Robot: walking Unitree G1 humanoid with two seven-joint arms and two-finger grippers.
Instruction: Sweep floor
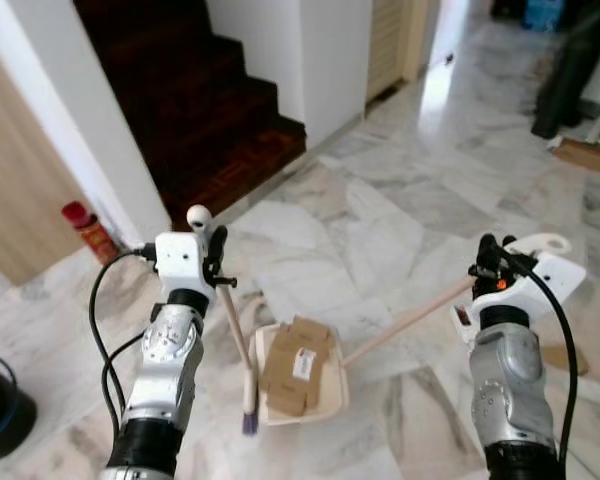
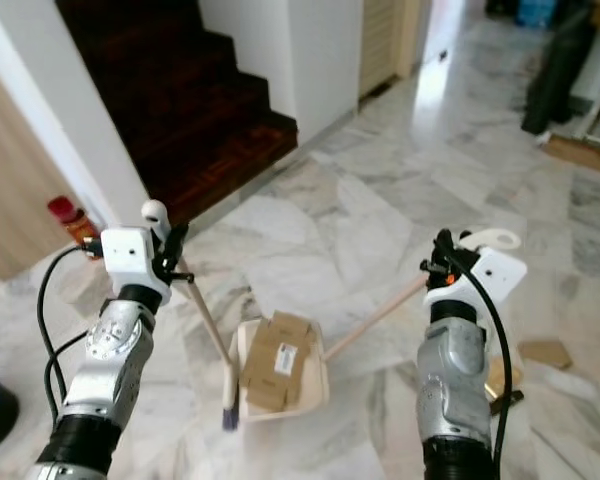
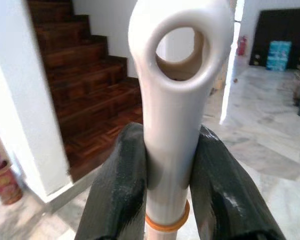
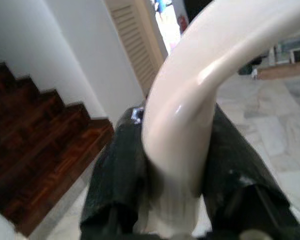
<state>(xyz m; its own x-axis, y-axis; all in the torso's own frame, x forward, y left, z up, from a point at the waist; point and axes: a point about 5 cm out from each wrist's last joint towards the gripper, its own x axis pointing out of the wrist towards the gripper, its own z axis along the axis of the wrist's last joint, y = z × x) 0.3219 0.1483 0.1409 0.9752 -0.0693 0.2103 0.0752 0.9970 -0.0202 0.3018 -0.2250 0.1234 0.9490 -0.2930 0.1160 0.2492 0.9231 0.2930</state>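
The left gripper [image 1: 218, 262], jaws clamped on the broom [image 1: 242, 355] handle's top, stands its bristles just left of the dustpan [image 1: 332, 392], which the right gripper [image 1: 498, 262], jaws shut on its long handle, steadies on the marble floor [image 1: 380, 230] holding cardboard scraps [image 1: 292, 378].

Upright broom [image 1: 236, 335], cardboard [image 1: 293, 365] in dustpan [image 1: 332, 398]
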